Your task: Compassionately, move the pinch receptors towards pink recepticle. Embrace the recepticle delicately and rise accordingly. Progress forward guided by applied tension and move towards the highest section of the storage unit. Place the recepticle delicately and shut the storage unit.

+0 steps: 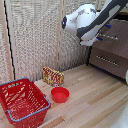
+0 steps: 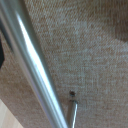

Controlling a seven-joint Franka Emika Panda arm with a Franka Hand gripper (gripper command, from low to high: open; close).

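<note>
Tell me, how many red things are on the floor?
2: a red basket at the exterior view's left, and a red bowl just beside it. More could be hidden.

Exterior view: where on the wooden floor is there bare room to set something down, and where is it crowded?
Bare boards run from the red bowl toward the storage unit on the exterior view's right, and along the near edge. It is crowded on the left, where the red wire basket, the patterned box and the bowl cluster.
</note>
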